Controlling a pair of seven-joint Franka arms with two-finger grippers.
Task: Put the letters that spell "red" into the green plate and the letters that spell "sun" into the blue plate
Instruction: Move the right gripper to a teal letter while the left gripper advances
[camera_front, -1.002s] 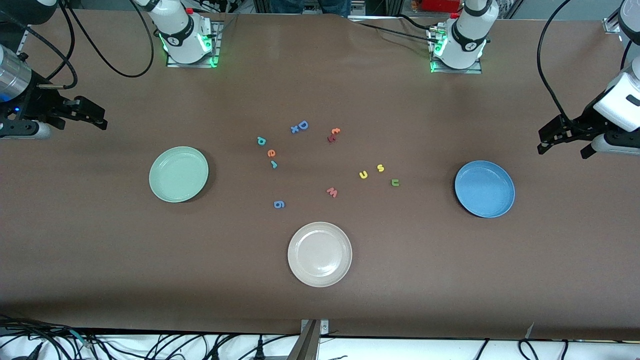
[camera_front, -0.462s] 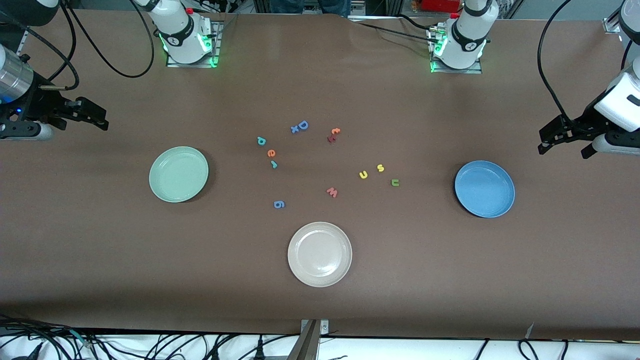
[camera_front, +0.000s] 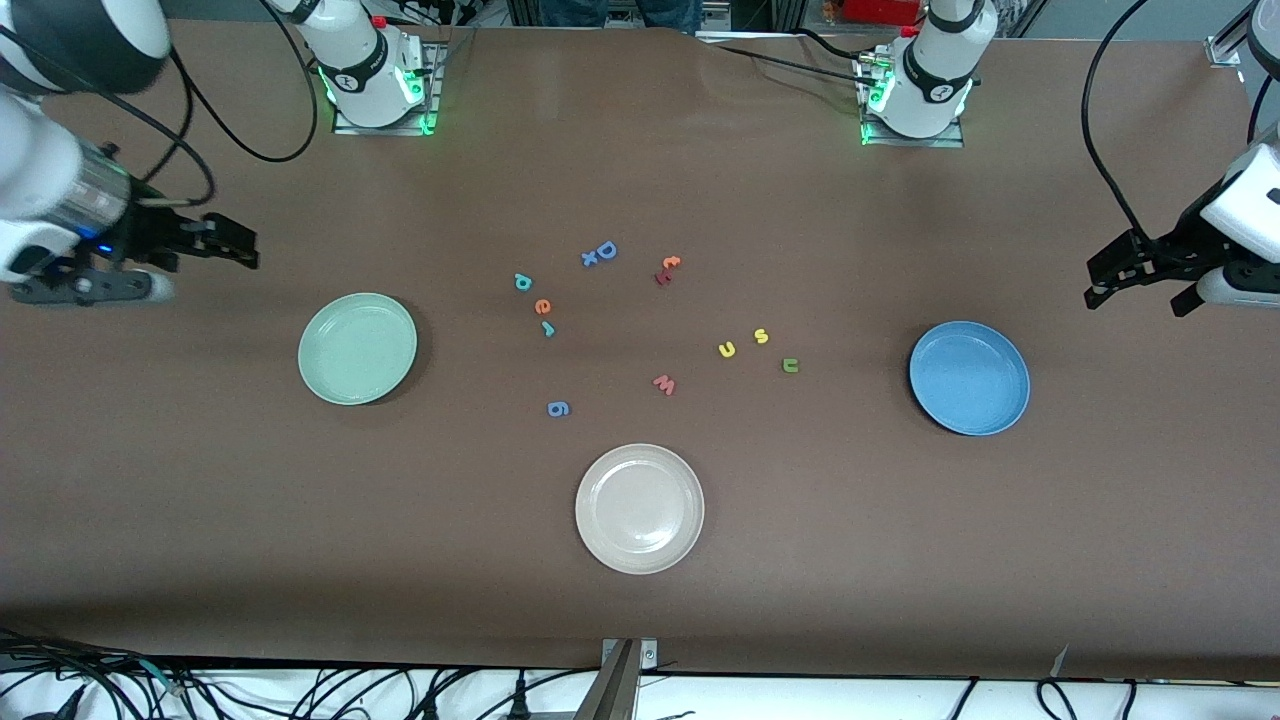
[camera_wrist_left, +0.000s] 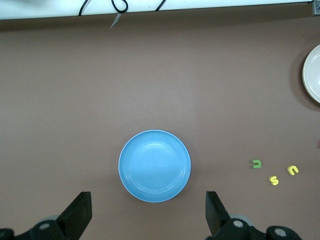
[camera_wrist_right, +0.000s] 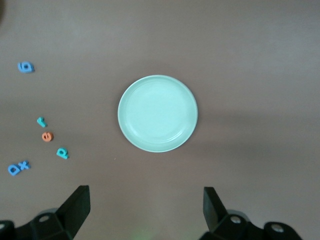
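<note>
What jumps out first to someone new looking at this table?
Three plates: the green plate toward the right arm's end, the blue plate toward the left arm's end, a beige-white plate nearest the front camera. Scattered between them lie tiny foam letters, all on the table. The open right gripper and left gripper hover at the ends.

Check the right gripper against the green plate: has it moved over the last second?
Yes. In the front view the right gripper has shifted toward the table's middle: its open fingers now sit closer to the green plate, which has stayed put.
</note>
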